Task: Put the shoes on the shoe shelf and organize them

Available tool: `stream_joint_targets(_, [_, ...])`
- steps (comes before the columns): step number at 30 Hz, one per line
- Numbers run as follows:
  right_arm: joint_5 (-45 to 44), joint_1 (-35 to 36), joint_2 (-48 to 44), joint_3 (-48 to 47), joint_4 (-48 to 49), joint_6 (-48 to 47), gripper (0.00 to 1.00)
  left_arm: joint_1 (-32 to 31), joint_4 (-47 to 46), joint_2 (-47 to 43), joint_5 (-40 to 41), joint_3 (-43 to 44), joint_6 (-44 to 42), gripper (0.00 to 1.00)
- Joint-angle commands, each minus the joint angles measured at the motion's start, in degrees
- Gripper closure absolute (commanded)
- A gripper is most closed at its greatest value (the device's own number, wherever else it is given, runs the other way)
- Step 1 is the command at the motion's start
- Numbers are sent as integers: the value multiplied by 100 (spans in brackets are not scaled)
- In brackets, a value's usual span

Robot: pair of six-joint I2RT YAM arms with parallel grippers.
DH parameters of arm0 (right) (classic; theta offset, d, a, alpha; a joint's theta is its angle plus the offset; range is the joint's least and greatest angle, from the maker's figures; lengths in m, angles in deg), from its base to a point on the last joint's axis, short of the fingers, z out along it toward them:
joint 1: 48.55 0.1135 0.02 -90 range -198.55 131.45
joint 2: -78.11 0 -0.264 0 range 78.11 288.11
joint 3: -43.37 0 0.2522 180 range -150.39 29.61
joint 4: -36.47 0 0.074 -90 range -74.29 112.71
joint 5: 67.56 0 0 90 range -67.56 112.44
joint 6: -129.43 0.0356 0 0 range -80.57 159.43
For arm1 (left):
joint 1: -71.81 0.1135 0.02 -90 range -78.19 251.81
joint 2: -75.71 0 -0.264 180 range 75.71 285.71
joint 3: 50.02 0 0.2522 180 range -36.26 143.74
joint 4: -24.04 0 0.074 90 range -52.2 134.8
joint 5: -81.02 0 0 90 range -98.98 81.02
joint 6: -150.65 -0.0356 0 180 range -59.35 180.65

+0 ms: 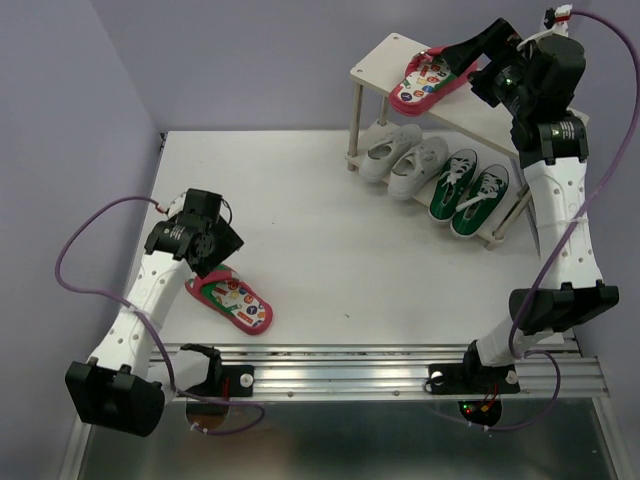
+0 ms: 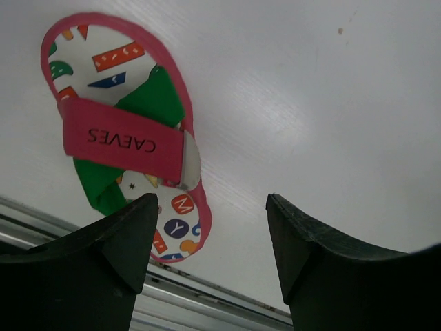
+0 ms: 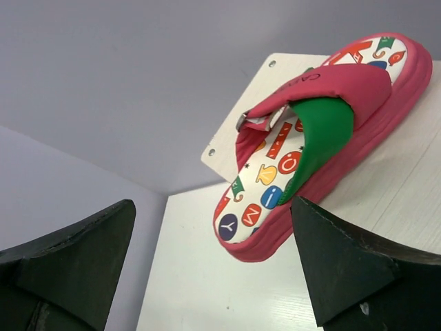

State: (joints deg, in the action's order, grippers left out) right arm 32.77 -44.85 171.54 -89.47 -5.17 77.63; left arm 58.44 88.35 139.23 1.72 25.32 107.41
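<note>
Your right gripper (image 1: 452, 55) is up at the top board of the shoe shelf (image 1: 372, 66), and the right wrist view shows its jaws spread wide and holding nothing. 1 red-pink flip-flop (image 1: 425, 80) lies flat on that top board, sole down. Its heel end sits just ahead of the released fingers, close to the right-hand one. On the lower board you have 4 shoes in a row: 2 white sneakers (image 1: 400, 157) on the left and 2 green sneakers (image 1: 468, 190) on the right, all side by side with toes toward the back wall. Your left gripper (image 1: 215, 262) hangs over the near left part of the table (image 1: 330, 250). Its jaws are also apart and empty. The second flip-flop (image 1: 232, 298) lies on the table right under and just beside it. In the left wrist view this flip-flop (image 2: 124, 131) sits insole up near the table's front rail, mostly to the left of the gap, with its end showing just right of the left finger (image 2: 117, 241).
</note>
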Motion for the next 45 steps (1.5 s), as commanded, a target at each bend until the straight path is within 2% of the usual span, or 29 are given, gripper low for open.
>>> stream_joint_targets(1, [136, -36, -316, 70, 213, -49, 0, 27, 632, -472, 90, -522, 535, 24])
stream_joint_targets(11, [268, -36, -211, 149, 213, -75, 0, 27, -97, -323, -209, -1236, 870, 20])
stream_joint_targets(15, [233, -36, -228, 149, 160, -189, 0, 27, -676, 79, -147, -1245, 834, 19])
stream_joint_targets(19, [189, -36, -255, 131, 125, -251, 0, 27, -958, 599, -226, -1228, 756, 23])
stream_joint_targets(29, [171, -36, -352, 158, -77, -321, 0, 27, -1292, 1100, -173, -1087, 299, 46])
stream_joint_targets(31, [189, -36, -387, 149, -130, -348, 0, 27, -1389, 1153, -331, -1148, 185, 62])
stream_joint_targets(32, [224, -36, -413, 140, -165, -383, 0, 27, -1442, 1153, -375, -1183, 97, 79])
stream_joint_targets(33, [250, -36, -422, 114, -191, -392, 0, 27, -1494, 1153, -489, -1253, 44, 92])
stream_joint_targets(34, [346, -36, -413, 79, -218, -400, 0, 27, -1556, 1153, -577, -1280, -35, 100])
stream_joint_targets(39, [838, -36, -247, -386, -437, -453, 0, -87, -2162, 1214, -1464, -1062, -623, 100])
stream_joint_targets(45, [1551, 25, 35, -1002, -692, -594, 0, -885, -2285, 1495, -1342, 107, -905, 100])
